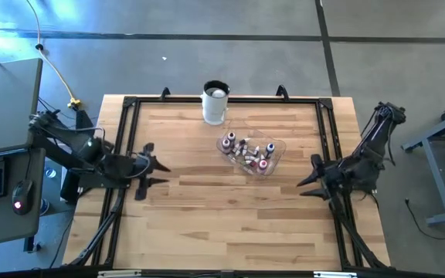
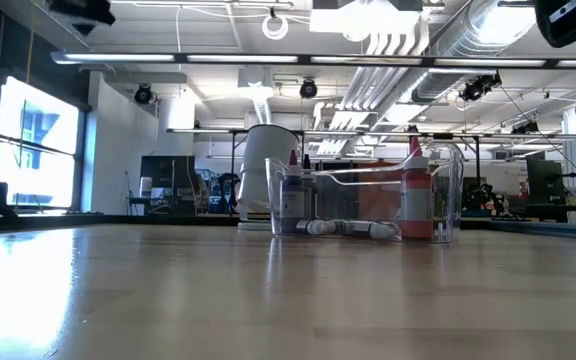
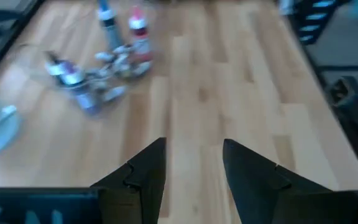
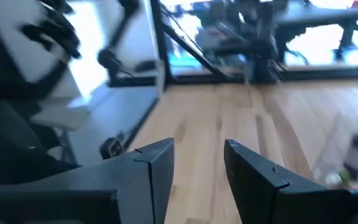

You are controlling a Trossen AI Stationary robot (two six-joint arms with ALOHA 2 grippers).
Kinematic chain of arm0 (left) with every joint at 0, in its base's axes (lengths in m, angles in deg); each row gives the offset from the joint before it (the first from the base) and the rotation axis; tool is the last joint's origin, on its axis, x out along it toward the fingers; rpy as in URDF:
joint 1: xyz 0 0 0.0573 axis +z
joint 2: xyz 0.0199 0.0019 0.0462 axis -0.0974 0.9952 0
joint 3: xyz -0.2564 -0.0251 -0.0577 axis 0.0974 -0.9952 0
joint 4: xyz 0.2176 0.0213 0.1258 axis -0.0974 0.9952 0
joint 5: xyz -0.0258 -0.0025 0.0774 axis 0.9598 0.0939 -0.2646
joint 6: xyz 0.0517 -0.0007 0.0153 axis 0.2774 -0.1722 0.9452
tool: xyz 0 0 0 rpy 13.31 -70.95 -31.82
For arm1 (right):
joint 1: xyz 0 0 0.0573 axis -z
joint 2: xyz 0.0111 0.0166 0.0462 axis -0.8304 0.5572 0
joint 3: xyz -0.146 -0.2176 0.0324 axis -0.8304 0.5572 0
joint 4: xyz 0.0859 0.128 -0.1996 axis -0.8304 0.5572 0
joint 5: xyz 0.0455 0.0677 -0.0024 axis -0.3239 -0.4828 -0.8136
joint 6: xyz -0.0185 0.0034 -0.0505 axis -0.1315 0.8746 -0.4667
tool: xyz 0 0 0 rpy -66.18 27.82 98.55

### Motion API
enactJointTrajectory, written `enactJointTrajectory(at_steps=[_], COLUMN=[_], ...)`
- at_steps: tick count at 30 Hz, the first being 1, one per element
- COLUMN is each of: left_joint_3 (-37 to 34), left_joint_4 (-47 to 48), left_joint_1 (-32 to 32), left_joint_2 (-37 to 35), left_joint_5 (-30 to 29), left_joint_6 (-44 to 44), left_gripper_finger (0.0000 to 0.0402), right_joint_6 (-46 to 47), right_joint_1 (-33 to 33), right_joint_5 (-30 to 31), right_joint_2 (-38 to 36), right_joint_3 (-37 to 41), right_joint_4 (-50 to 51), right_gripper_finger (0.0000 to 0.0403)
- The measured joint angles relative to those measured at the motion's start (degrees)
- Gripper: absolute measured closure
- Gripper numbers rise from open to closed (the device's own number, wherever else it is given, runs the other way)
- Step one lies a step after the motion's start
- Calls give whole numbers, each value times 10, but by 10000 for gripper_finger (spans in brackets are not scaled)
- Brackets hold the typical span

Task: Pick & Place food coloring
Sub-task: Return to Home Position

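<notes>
The food coloring bottles point(image 1: 248, 152), tiny with white caps and purple, red and blue bodies, sit in a clear bowl point(image 1: 275, 154) at the table's middle, toward the far edge. Some stand upright point(image 2: 416, 196), some lie on the bowl's bottom point(image 2: 353, 228). The left wrist view shows them too point(image 3: 107, 59). My left gripper point(image 1: 154, 164) hovers open over the table's left side, pointing right. My right gripper point(image 1: 309, 173) hovers open over the right side, pointing left. Both are well away from the bottles.
A tall white cup point(image 1: 215, 103) stands near the far edge, just behind the bowl. A black frame point(image 1: 207, 100) runs around the table. Bare wood lies between the grippers and along the near half point(image 1: 230, 224).
</notes>
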Motion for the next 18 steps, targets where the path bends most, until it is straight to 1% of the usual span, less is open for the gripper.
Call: enactJointTrajectory(at_steps=[2, 5, 9, 12, 15, 17, 18], left_joint_3=[-80, -167, -235, -272, -315, -347, -360], left_joint_4=[-76, -141, -167, -189, -276, -344, -372], left_joint_1=[-14, -21, -21, -21, -21, -21, -21], left_joint_2=[-45, -107, -194, -254, -311, -339, -354], left_joint_5=[0, -13, -32, -36, -36, -36, -32], left_joint_6=[14, 20, 29, 62, 133, 199, 230], left_gripper_finger=[247, 247, 247, 247, 247, 247, 247], right_joint_6=[-39, -72, -106, -147, -192, -196, -196], right_joint_1=[16, 33, 46, 47, 50, 57, 60], right_joint_5=[-41, -91, -135, -161, -161, -145, -146], right_joint_2=[-50, -122, -219, -281, -273, -272, -275], right_joint_3=[32, 75, 114, 139, 144, 145, 146], right_joint_4=[-20, -18, -22, -21, -34, -57, -53], right_gripper_finger=[269, 269, 269, 269, 269, 269, 269])
